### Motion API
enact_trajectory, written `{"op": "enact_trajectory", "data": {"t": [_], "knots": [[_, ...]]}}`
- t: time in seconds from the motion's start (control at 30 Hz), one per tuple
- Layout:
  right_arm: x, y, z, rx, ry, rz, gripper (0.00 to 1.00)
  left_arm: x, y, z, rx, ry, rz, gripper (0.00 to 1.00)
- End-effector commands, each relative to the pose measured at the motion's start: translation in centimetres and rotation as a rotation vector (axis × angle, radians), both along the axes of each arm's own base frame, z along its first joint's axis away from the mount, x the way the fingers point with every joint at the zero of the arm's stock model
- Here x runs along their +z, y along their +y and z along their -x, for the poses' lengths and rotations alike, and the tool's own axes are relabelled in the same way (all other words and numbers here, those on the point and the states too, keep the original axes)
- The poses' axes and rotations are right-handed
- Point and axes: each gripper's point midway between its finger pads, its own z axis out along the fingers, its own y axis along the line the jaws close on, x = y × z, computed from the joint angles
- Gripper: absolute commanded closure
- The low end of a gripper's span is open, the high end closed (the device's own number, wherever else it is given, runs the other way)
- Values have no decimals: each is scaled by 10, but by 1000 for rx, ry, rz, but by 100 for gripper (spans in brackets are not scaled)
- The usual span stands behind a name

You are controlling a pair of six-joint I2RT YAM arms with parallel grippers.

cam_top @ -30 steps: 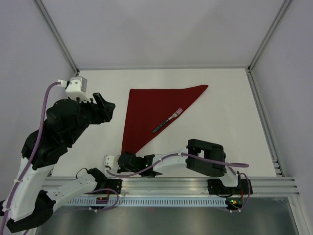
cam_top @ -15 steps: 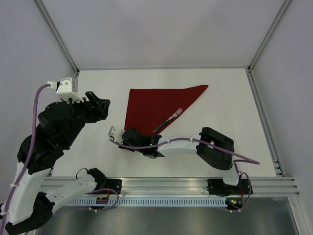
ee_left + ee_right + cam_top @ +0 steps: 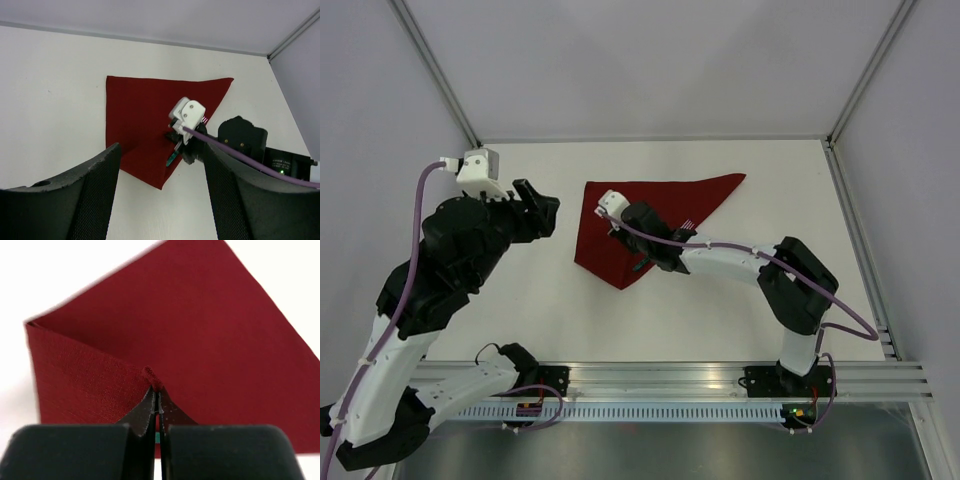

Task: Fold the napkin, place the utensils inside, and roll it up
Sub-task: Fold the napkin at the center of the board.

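Observation:
The dark red napkin (image 3: 670,198) lies mid-table as a triangle, and its near corner is lifted and doubled back over it. My right gripper (image 3: 626,232) hovers over the napkin's left half, shut on that pinched corner (image 3: 155,380). The fold makes a raised flap (image 3: 145,165) ending in a point toward the table's back. The fork (image 3: 686,226) lies on the cloth; its tines peek out beside the right arm and its dark handle (image 3: 171,159) shows under the gripper. My left gripper (image 3: 542,215) hangs open to the left of the napkin, high above the table, holding nothing (image 3: 160,200).
White table (image 3: 770,220) with a metal frame rail (image 3: 855,230) along the right side and a wall behind. The right arm (image 3: 740,262) stretches across the table's middle from its base at the front right. Purple cables trail from both wrists.
The right gripper, shut on the napkin's near corner, has carried it from the table's front edge up and back over the cloth. The left arm has shifted slightly and stays open.

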Motion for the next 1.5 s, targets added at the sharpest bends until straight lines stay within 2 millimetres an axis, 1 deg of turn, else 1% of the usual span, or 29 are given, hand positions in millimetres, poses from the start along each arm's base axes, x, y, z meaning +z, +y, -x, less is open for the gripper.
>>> {"op": "enact_trajectory", "data": {"t": [0.0,0.03,0.07,0.1,0.13,0.17,0.2,0.23,0.27,0.43,0.57,0.6,0.63,0.7,0.73,0.97,1.27,1.3,1.47], "knots": [[6,-34,-16,-80,3,-5,100,2,-15,-10,-31,-15,28,28],[0,-43,-18,-90,7,7,99,0,-19,-13,-36,-9,24,28],[-2,-55,-27,-121,8,10,100,-3,-22,-14,-46,-3,20,28],[-1,-63,-30,-135,6,11,100,-6,-23,-16,-48,2,16,28],[-6,-70,-31,-145,15,19,100,-7,-27,-18,-54,3,17,28],[-7,-82,-37,-168,17,24,100,-12,-31,-21,-61,14,11,28],[-7,-87,-39,-174,17,25,99,-14,-34,-23,-66,19,10,28],[-12,-93,-39,-184,26,34,100,-16,-37,-26,-70,20,13,28],[-14,-101,-44,-201,28,37,99,-23,-42,-29,-81,36,4,28],[-21,-121,-50,-238,44,42,100,-43,-59,-41,-109,75,-3,28],[-23,-136,-58,-272,54,40,99,-64,-73,-48,-138,120,-15,28],[-23,-139,-59,-275,55,39,100,-65,-76,-51,-142,120,-11,28],[-24,-140,-58,-277,55,39,99,-75,-80,-54,-145,141,-20,28],[-24,-145,-61,-287,57,37,100,-80,-87,-56,-162,149,-13,28],[-25,-147,-61,-294,60,35,99,-89,-91,-59,-170,173,-21,28],[-31,-159,-64,-314,78,35,100,-125,-112,-69,-208,247,-35,29],[-36,-166,-66,-329,93,36,100,-159,-128,-78,-239,311,-47,29],[-36,-166,-67,-331,92,34,100,-166,-130,-79,-241,329,-53,29],[-39,-170,-68,-339,99,35,99,-182,-137,-83,-249,354,-55,29]]}}
